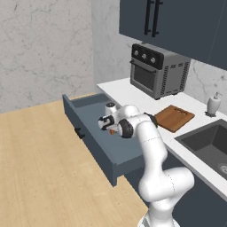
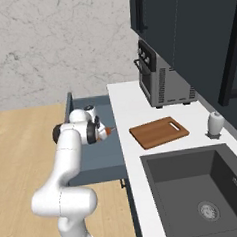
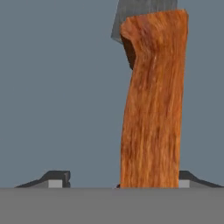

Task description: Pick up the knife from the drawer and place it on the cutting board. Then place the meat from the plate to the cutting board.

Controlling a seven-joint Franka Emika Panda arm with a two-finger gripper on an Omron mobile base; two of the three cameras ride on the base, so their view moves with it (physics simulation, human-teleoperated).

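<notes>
The knife lies on the floor of the open slate-blue drawer, its orange-brown wooden handle running up the hand view to a grey blade at the top. My gripper is down inside the drawer, open, with the handle between its fingers. The right fingertip is close beside the handle and the left one stands well apart. A bit of orange knife shows under my hand. The reddish-brown cutting board lies bare on the white counter. The meat and the plate are out of view.
A toaster oven stands at the back of the counter. A dark sink lies right of the board, with a soap dispenser behind it. Dark upper cabinets hang above. The drawer juts out over the wooden floor.
</notes>
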